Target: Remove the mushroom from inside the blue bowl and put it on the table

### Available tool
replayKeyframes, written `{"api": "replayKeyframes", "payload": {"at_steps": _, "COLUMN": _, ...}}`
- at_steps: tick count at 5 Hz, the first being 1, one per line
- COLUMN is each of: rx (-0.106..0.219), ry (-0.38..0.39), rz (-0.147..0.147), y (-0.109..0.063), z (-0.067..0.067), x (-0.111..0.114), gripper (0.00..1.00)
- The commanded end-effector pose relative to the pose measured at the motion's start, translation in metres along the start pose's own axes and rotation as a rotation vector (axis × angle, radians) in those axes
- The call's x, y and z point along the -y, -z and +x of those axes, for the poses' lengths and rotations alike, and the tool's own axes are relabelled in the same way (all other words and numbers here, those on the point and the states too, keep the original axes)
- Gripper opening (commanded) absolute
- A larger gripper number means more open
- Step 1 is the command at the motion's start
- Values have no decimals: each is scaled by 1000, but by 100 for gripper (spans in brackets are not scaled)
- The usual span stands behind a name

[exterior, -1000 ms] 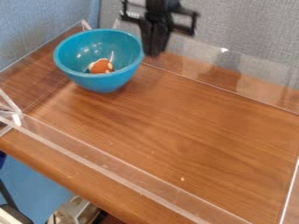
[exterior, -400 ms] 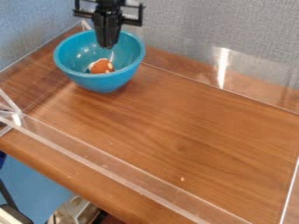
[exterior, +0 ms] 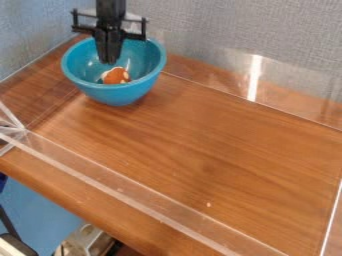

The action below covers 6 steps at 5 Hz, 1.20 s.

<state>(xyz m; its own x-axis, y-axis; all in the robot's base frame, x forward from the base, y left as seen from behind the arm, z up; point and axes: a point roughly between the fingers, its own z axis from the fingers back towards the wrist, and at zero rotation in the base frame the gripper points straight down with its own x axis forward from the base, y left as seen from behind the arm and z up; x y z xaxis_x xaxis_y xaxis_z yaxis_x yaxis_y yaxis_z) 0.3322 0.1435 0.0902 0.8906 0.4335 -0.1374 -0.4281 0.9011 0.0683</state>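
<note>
The blue bowl (exterior: 114, 70) stands at the far left of the table (exterior: 201, 140). Inside it lies the mushroom (exterior: 116, 74), its orange cap showing against the turquoise. My gripper (exterior: 108, 56) points straight down into the bowl with its dark fingers pressed together, shut on nothing. Its tips hang just above and slightly left of the mushroom; whether they touch it I cannot tell.
Low clear acrylic walls (exterior: 254, 72) edge the tabletop on all sides. A grey-blue wall rises directly behind the bowl. The wood to the right of the bowl is bare brown grain.
The gripper has travelled left from beyond the bowl's right rim to over the bowl and sunk into it. It stayed shut throughout. The mushroom and bowl have not moved.
</note>
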Motion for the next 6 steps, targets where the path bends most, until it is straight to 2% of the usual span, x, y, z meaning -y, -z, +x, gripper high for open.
{"api": "replayKeyframes", "payload": {"at_steps": 1, "rx": 70, "ry": -97, "rz": -7, "y": -12, "z": 10, "x": -7, "gripper": 0}}
{"api": "replayKeyframes", "payload": {"at_steps": 2, "rx": 68, "ry": -171, "rz": -6, "y": -4, "z": 14, "x": -8, "gripper": 0}}
{"api": "replayKeyframes", "payload": {"at_steps": 3, "rx": 74, "ry": -153, "rz": 4, "y": -4, "z": 13, "x": -9, "gripper": 100}}
{"api": "replayKeyframes", "payload": {"at_steps": 4, "rx": 82, "ry": -135, "rz": 15, "y": -5, "z": 12, "x": -11, "gripper": 100}}
{"api": "replayKeyframes", "payload": {"at_steps": 5, "rx": 95, "ry": -83, "rz": 27, "y": -10, "z": 11, "x": -18, "gripper": 0}}
{"api": "replayKeyframes", "payload": {"at_steps": 6, "rx": 110, "ry": -30, "rz": 39, "y": -17, "z": 9, "x": -25, "gripper": 0}}
